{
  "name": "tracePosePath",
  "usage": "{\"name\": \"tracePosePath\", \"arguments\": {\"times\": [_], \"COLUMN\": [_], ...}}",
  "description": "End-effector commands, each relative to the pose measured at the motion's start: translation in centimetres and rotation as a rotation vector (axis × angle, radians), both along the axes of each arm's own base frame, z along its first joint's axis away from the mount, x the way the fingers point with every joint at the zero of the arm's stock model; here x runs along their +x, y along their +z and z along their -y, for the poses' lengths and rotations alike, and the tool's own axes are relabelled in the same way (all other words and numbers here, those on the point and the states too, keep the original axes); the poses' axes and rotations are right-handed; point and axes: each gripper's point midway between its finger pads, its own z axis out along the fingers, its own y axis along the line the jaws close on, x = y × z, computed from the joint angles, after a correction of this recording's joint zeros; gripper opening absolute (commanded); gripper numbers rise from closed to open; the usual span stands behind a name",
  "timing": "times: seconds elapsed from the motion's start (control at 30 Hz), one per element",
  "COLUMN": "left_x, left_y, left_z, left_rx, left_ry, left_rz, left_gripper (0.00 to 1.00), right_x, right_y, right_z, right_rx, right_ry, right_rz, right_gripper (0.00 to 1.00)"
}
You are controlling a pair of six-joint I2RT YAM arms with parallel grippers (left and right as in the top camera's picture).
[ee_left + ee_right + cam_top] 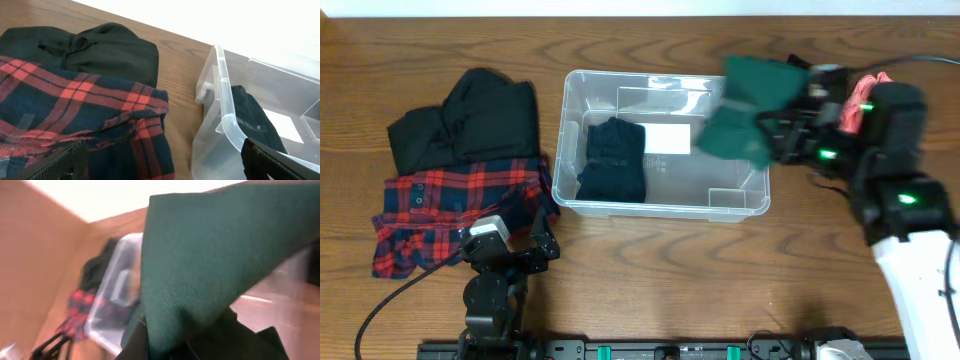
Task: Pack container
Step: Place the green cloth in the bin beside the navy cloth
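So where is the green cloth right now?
In the overhead view, the green cloth hangs from the right end effector above the container's right end.

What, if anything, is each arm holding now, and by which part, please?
The right arm's fingers pinch the dark green cloth garment at its bunched edge nearest the arm; cloth hides the exact spot. The left arm's fingers, open, hold nothing.

The green cloth (210,255), in the right wrist view, hides the fingers of the right gripper (778,135) and, beyond them, much of the blurred bin (112,287).
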Motion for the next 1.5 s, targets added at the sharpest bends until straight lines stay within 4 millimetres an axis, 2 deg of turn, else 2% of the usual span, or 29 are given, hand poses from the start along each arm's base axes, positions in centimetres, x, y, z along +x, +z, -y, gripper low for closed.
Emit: {"name": "tracePosePath", "arguments": {"times": [0.0, 0.2, 0.33, 0.5, 0.7, 0.77, 0.87, 1.03, 1.07, 1.1, 1.13, 1.17, 1.33, 1.47], "left_x": [0.0, 0.0, 0.0, 0.0, 0.0, 0.0, 0.0, 0.0, 0.0, 0.0, 0.0, 0.0, 0.0, 0.0], "left_y": [-1.2, -1.2, -1.2, -1.2, -1.2, -1.2, -1.2, -1.2, -1.2, -1.2, -1.2, -1.2, -1.2, -1.2], "left_z": [-0.2, -0.2, -0.2, -0.2, -0.2, -0.2, -0.2, -0.2, -0.2, -0.2, -0.2, -0.2, -0.2, -0.2], "left_rx": [0.005, 0.005, 0.005, 0.005, 0.005, 0.005, 0.005, 0.005, 0.005, 0.005, 0.005, 0.005, 0.005, 0.005], "left_ry": [0.007, 0.007, 0.007, 0.007, 0.007, 0.007, 0.007, 0.007, 0.007, 0.007, 0.007, 0.007, 0.007, 0.007], "left_rz": [-0.029, -0.029, -0.029, -0.029, -0.029, -0.029, -0.029, -0.029, -0.029, -0.029, -0.029, -0.029, -0.029, -0.029], "left_gripper": [0.98, 0.98, 0.98, 0.98, 0.98, 0.98, 0.98, 0.98, 0.98, 0.98, 0.98, 0.98, 0.98, 0.98], "right_x": [-0.3, 0.9, 1.9, 3.1, 3.8, 3.9, 3.8, 4.4, 4.5, 4.7, 4.9, 5.0, 4.4, 3.6], "right_y": [-0.7, -6.4, -10.1, -13.1, -18.5, -20.4, -22.4, -21.2, -20.8, -20.4, -19.8, -19.3, -15.0, -9.9], "right_z": [-4.6, -9.4, -12.2, -14.7, -14.0, -12.7, -9.6, -7.3, -6.7, -5.9, -5.5, -5.2, -4.8, -3.5], "right_rx": [0.055, 0.084, 0.103, 0.163, 0.099, 0.040, -0.094, -0.140, -0.151, -0.165, -0.173, -0.174, -0.176, -0.151], "right_ry": [0.082, 0.056, 0.111, 0.213, 0.187, 0.151, 0.075, 0.045, 0.023, 0.002, 0.004, 0.012, 0.069, 0.044], "right_rz": [-0.060, -0.284, -0.363, -0.395, -0.483, -0.511, -0.533, -0.489, -0.481, -0.469, -0.446, -0.427, -0.301, -0.191], "right_gripper": [0.01, 0.01, 0.01, 0.01, 0.01, 0.03, 0.05, 0.08, 0.13, 0.27, 0.45, 0.53, 0.59, 0.58]}}
